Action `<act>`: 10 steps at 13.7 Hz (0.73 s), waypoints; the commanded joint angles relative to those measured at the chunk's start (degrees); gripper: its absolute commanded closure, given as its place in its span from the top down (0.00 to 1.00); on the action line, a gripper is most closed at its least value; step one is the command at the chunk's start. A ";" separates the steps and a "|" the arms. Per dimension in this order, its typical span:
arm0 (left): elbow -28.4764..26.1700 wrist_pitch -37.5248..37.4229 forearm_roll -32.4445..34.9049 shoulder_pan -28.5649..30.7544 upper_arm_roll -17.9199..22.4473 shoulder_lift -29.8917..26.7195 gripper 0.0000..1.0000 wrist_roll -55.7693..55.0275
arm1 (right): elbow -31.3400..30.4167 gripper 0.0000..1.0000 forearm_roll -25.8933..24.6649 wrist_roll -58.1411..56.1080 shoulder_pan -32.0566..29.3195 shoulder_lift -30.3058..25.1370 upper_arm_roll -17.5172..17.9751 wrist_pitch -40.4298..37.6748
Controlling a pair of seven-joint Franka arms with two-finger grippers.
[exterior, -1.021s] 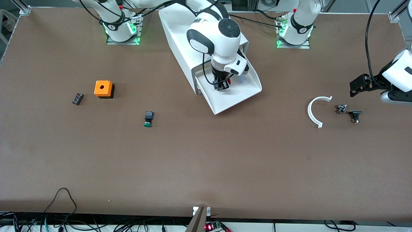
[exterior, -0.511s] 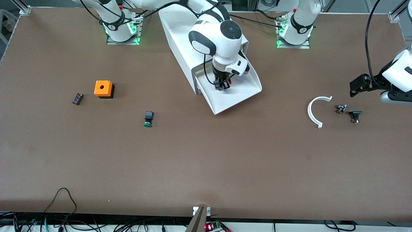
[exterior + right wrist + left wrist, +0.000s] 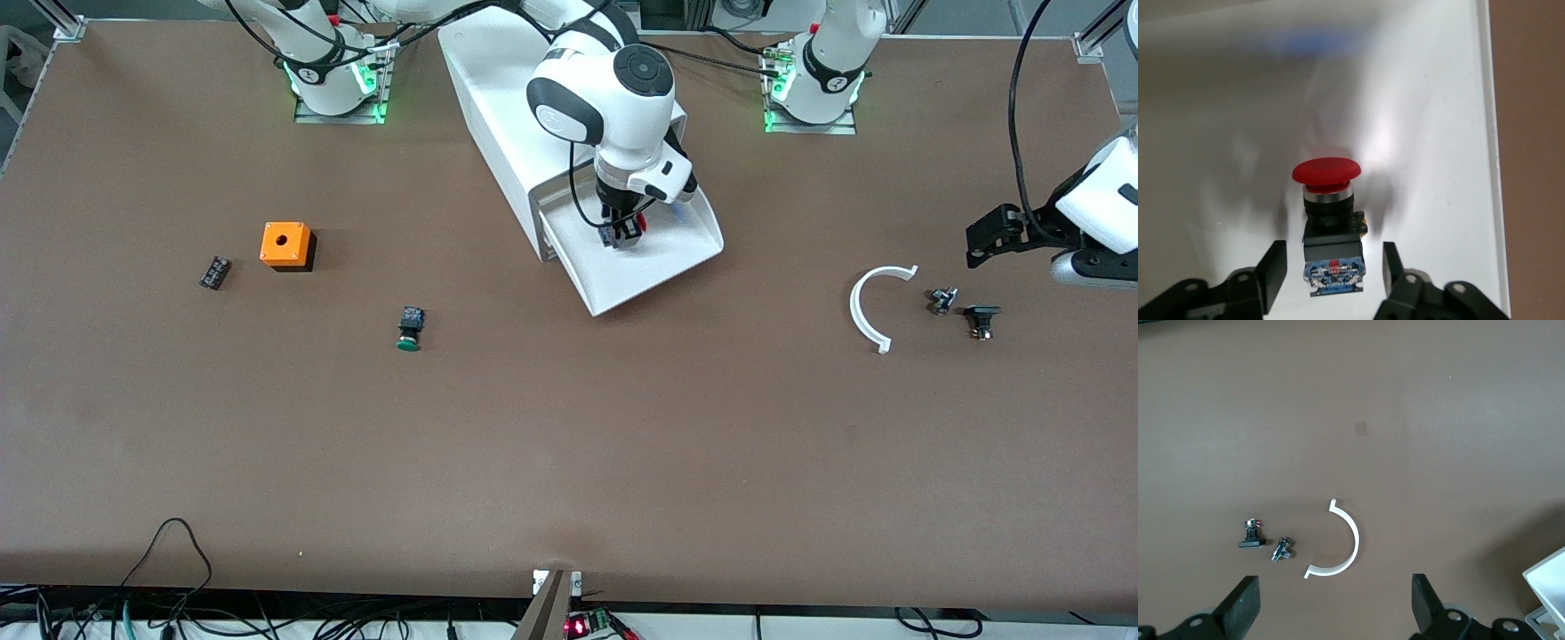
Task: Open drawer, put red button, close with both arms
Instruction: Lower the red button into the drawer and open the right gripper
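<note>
Front view: no readable writing shows. On the brown matte surface (image 3: 569, 444), the boxy white plastic cabinet (image 3: 498, 116) has its shallow white drawer (image 3: 658, 258) pulled out. The right end effector (image 3: 621, 233) hangs over that drawer; the small red-capped push-button (image 3: 637, 222) peeks out beside it. The left end effector (image 3: 991, 233) waits toward the left arm's end, above a white plastic half-ring (image 3: 867, 311).

Left wrist view: the left end effector (image 3: 1331, 603) is spread wide over bare surface, the half-ring (image 3: 1341, 543) near it.

Right wrist view: only here is the button (image 3: 1328, 213) plain, lying on the drawer floor (image 3: 1218, 133), between the right end effector's (image 3: 1328, 267) spread fingers (image 3: 1275, 267), just released.
</note>
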 commanded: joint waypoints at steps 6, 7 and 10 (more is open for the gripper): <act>-1.56 2.35 0.85 0.22 -3.86 1.48 1.00 -5.47 | 6.07 1.00 -0.79 15.70 -5.02 -6.72 -0.49 -3.36; -2.36 3.76 0.84 0.13 -5.35 1.83 1.00 -7.31 | 6.08 1.00 -0.70 18.59 -7.39 -7.95 -0.49 -2.84; -7.09 9.99 0.76 -0.05 -9.65 3.68 1.00 -17.49 | 5.99 1.00 0.00 28.61 -14.24 -11.03 -0.58 -2.74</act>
